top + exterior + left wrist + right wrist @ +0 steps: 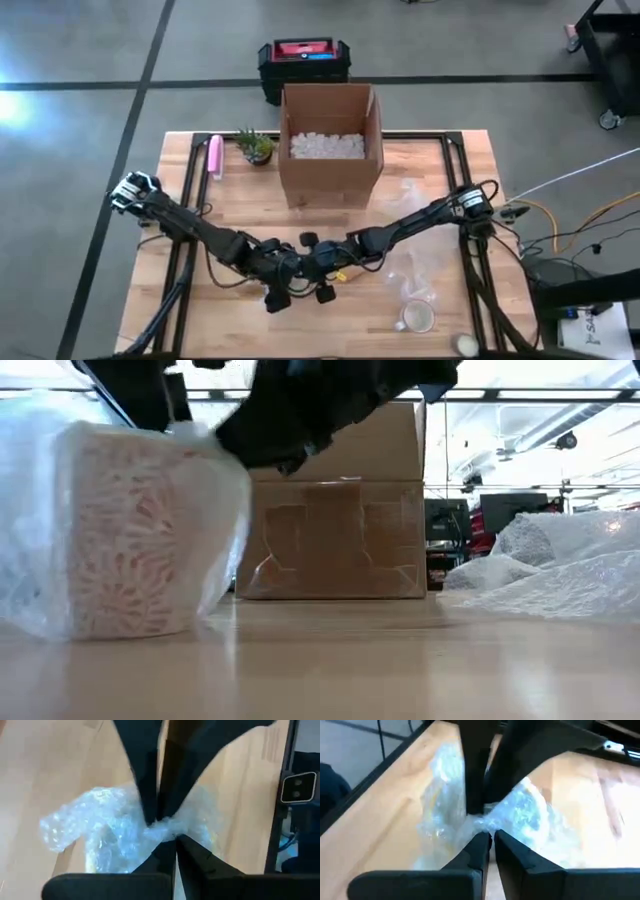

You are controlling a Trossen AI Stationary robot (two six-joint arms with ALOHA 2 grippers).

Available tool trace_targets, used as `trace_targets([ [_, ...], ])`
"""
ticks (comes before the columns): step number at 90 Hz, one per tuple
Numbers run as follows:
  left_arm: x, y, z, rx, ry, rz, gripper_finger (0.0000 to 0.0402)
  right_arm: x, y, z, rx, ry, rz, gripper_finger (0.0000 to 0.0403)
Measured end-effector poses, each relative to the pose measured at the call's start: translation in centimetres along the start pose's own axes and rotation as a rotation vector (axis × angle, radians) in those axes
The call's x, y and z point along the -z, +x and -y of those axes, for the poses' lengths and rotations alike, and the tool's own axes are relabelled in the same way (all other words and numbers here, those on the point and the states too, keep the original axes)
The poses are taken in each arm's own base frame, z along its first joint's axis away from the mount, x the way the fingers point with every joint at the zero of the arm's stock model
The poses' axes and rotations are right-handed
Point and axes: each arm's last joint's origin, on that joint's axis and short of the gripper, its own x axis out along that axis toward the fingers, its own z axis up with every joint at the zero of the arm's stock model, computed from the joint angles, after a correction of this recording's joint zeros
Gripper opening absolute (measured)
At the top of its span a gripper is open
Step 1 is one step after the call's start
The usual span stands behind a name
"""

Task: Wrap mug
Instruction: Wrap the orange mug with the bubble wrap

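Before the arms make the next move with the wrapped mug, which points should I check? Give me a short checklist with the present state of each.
1. Left claw shut on the bubble wrap: ok, its fingers pinch a gathered twist.
2. Right claw shut on the same bubble wrap: ok, it pinches the twist from the opposite side.
3. Mug fully covered: cannot tell; the low view shows a pale patterned object inside the wrap, but its far side is hidden.
4. Cardboard box open: ok, packing peanuts are visible inside.
5. Second mug and loose wrap apart from the claws: ok.
6. Bundle resting on the table: ok in the low view.
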Motion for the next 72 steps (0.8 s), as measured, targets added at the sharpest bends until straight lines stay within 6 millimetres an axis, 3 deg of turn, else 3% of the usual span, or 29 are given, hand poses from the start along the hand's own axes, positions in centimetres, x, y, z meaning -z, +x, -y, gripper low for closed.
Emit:
trace_targets([
  [16,0.3,-0.1,-0.3,0.008,-0.012,-0.047,0.0000,0.0,0.0,0.0,-0.002,0.001,0.001,0.0018],
  [31,-0.3,-3.3,0.4,0.021,-0.020,0.045,0.0000,0.0,0.0,0.0,-0.001,0.000,-0.001,0.0018],
  [40,-0.6,-4.2,0.3,-0.028,-0.024,0.135,0.0000,0.0,0.0,0.0,-0.002,0.000,0.000,0.0018],
  [72,0.1,0.4,0.3,-0.071,-0.031,0.020,0.0000,0.1,0.0,0.0,0.000,0.001,-0.009,0.0018],
])
